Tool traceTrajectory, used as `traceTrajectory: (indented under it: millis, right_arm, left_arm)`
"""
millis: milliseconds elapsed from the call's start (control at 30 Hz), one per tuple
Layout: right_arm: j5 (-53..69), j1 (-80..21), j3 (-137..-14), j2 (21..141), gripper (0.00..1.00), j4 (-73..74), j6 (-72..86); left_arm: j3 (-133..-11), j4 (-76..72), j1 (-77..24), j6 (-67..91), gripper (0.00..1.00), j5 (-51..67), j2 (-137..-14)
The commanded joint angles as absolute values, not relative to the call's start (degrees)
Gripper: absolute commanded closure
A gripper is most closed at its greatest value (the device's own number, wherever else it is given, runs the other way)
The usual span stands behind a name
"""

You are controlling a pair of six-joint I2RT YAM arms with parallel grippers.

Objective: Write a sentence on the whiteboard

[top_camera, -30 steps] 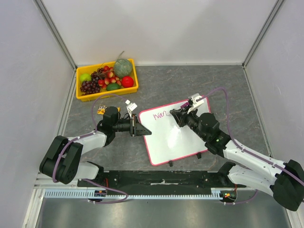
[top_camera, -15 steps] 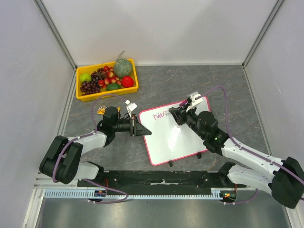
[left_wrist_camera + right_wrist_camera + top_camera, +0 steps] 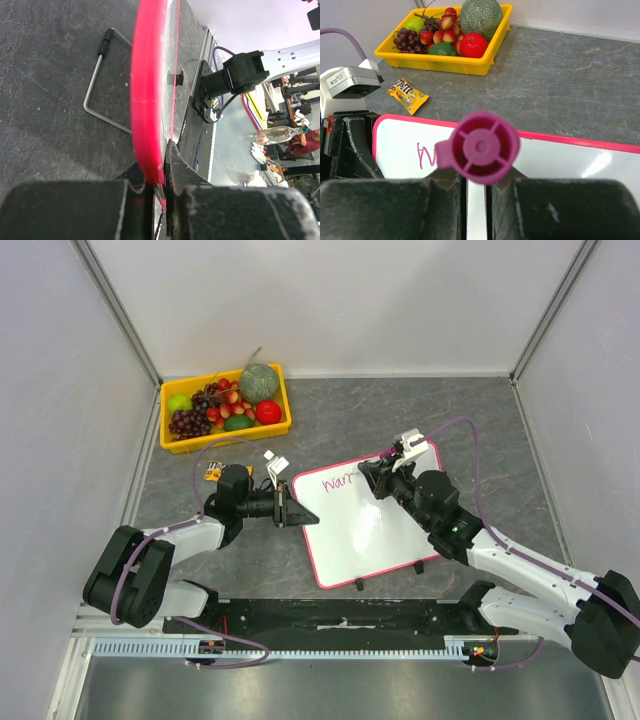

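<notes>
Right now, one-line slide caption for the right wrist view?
Magenta marker in the right gripper at the whiteboard, first letters written, fruit tray beyond.

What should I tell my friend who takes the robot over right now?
Left gripper: shut on the left rim of the whiteboard, steadying it.
Right gripper: shut on the magenta marker, held over the board's top line.
Done: only the first few letters of the sentence, near the far left corner.
Left: write the rest of the sentence.
</notes>
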State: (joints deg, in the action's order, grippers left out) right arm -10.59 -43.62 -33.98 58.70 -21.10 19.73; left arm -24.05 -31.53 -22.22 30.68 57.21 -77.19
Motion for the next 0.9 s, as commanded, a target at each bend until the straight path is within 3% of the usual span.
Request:
traceTrajectory:
  millis: [0,467,867]
  right_arm:
    - [-12.31,-43.15,-33.93,58.01,1.00,-18.37,18.10]
    - [-10.02,-43.15,-30.59,56.95,1.00,-16.87,19.42]
    - [-14.06,-43.15,-35.24,58.53,1.00,-18.72,18.46]
  left_arm:
    - [-22.32,-29.53,-22.94,18.98,0.98,54.05,-77.26]
    - [-22.24,-29.53,-22.85,18.98,0.98,54.14,-77.25]
    - [-22.32,-29.53,-22.85,18.98,0.98,54.05,-77.34]
